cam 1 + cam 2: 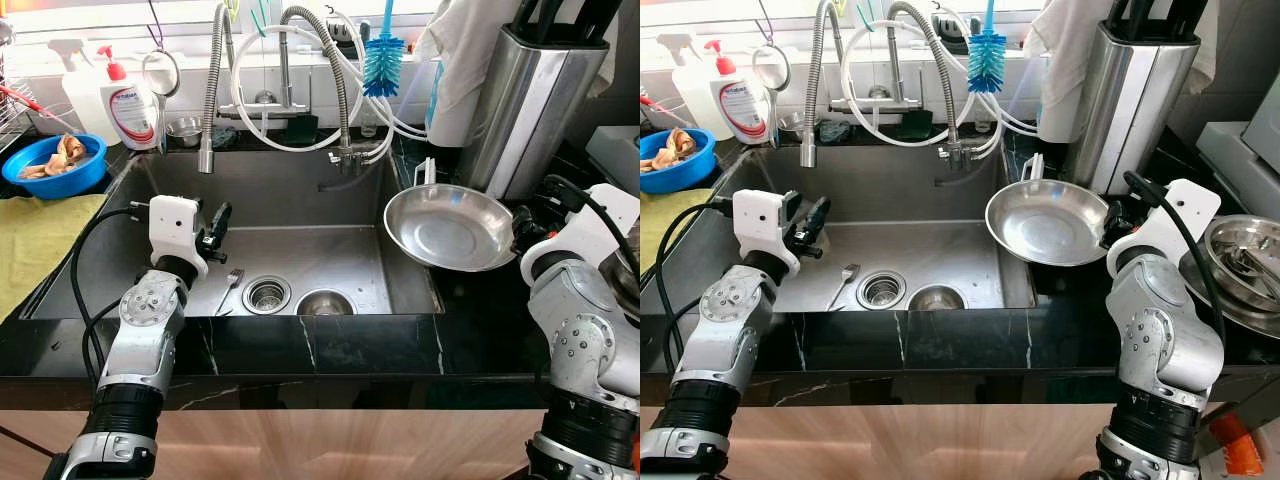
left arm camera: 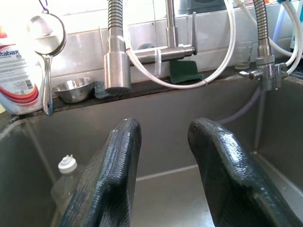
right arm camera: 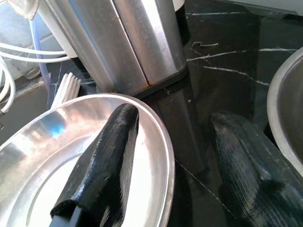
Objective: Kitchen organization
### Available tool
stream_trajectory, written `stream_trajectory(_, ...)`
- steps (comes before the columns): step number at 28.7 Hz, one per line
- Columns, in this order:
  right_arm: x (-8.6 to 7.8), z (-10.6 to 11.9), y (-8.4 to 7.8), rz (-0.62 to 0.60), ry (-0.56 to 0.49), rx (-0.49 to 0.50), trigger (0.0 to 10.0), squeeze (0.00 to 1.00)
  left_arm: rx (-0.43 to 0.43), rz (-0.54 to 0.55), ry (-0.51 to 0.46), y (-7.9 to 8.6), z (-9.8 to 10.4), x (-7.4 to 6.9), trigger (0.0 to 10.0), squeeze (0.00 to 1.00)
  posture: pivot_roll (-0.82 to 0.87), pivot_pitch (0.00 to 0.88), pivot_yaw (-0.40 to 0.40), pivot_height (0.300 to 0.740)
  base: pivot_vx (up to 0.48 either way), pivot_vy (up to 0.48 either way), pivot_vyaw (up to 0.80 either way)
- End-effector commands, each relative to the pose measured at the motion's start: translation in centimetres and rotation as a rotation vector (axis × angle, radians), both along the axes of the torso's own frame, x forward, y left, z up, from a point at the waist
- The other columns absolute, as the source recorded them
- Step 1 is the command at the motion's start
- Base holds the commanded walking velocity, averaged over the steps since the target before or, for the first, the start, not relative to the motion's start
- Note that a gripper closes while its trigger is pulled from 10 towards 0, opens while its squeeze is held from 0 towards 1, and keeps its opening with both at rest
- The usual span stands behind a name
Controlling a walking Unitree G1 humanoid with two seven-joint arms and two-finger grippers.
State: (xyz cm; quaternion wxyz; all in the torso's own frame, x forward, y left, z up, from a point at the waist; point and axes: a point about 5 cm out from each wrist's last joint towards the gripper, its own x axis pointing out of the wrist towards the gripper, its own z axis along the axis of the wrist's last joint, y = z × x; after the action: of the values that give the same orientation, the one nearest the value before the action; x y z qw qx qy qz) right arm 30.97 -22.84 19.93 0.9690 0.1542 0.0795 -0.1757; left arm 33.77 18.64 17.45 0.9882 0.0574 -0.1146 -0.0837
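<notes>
Right claw (image 1: 1110, 222) is at the rim of the round shiny steel plate (image 1: 1045, 222), one finger (image 3: 102, 172) lying over the plate's inside and the other off past the rim, parted around the edge; whether it truly pinches, I can't tell. The plate tilts over the sink's three o'clock corner, half above the black marble bench (image 1: 1070, 310).

Left claw (image 1: 215, 232) hovers inside the stainless steel sink (image 1: 300, 190) at nine o'clock, fingers apart, holding nothing.

Still to tidy, by my reckoning: a steel fork (image 1: 229, 289) beside the drain and a small steel cup (image 1: 324, 303) at six o'clock on the sink floor. At the right claw's three o'clock, a steel bowl with utensils (image 1: 1240, 262) looks like the collecting spot.

Further out: blue bottle brush (image 1: 382, 62) hanging at twelve o'clock, white soap bottle (image 1: 128, 106) and blue bowl of scraps (image 1: 55, 165) at ten o'clock, tall steel knife block (image 1: 525, 100) at two. The task looks early to midway.
</notes>
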Motion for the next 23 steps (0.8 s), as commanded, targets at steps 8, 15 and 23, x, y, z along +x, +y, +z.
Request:
stream_trajectory(8, 0.5, -0.3, 1.1, 0.061, 0.012, 0.016, 10.0, 0.00, 0.000, 0.010, -0.025, 0.1, 0.7, 0.0, 10.0, 0.00, -0.06, 0.000, 0.007, 0.740, 0.000, 0.000, 0.00)
stream_trajectory(15, 0.4, -0.8, 1.3, 0.105, 0.020, -0.030, 10.0, 0.00, 0.003, 0.024, -0.023, 0.6, 0.7, -0.1, 10.0, 0.00, -0.06, 0.000, 0.007, 0.740, 0.000, 0.000, 0.00)
stream_trajectory(23, 0.4, -1.5, 1.1, 0.089, 0.045, -0.010, 10.0, 0.00, 0.006, 0.023, -0.021, 0.5, 0.7, -0.2, 10.0, 0.00, -0.06, 0.000, 0.010, 0.740, 0.000, 0.000, 0.00)
